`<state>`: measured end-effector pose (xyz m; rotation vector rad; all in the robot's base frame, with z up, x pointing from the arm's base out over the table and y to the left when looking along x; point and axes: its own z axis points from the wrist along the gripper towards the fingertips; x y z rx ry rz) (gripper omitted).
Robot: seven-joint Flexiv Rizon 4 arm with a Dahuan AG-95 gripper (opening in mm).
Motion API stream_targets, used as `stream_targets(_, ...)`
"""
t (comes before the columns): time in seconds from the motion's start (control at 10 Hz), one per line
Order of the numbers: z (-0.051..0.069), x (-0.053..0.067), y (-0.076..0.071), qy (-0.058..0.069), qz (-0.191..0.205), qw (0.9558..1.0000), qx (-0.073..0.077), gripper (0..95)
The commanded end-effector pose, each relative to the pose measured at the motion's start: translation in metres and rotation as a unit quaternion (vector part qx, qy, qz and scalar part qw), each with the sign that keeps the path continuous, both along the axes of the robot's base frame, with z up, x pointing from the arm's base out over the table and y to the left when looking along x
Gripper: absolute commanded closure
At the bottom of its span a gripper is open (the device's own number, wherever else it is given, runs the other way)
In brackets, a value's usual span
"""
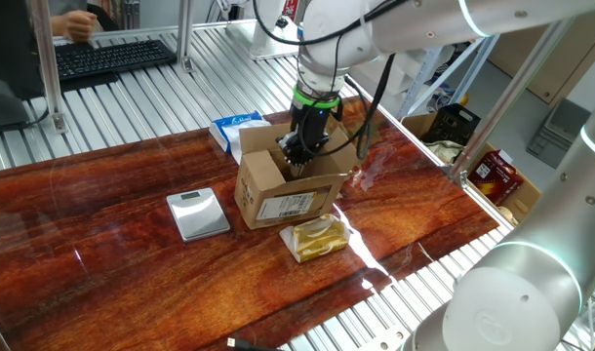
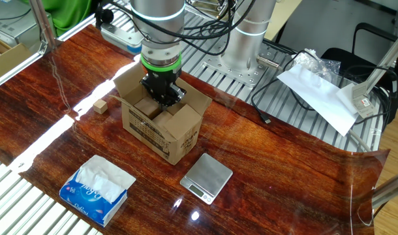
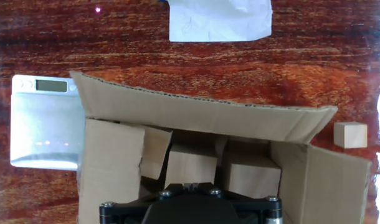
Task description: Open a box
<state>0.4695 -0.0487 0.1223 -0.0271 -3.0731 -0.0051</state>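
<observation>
The brown cardboard box [image 1: 283, 190] stands mid-table with a white barcode label on its near side. Its top flaps stand up or are folded outward, except one folded inward on the scale's side, also in the other fixed view [image 2: 163, 134] and the hand view [image 3: 196, 115]. My gripper [image 1: 299, 151] reaches down into the box's open top, between the flaps, as the other fixed view [image 2: 163, 96] shows too. In the hand view only the gripper's dark body and its tips [image 3: 190, 185] show, close together with nothing between them. Light cardboard or wooden blocks [image 3: 190, 165] lie inside the box.
A small silver scale [image 1: 198, 213] lies left of the box. A yellow wrapped packet [image 1: 317, 237] lies in front of it. A blue-and-white packet [image 1: 237, 125] lies behind it. A small wooden cube [image 2: 100, 106] sits beside the box. The arm's base [image 2: 241, 62] stands at the table's edge.
</observation>
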Motion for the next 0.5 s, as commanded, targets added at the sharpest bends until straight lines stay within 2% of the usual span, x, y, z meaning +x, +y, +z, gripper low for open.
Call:
stream_targets(0.1, -0.004, 0.002, 0.002, -0.003, -0.001, 1.0000, 0.003, 95.0)
stream_targets(0.5, -0.010, -0.002, 0.017, -0.006, -0.017, 0.9998, 0.010, 95.0)
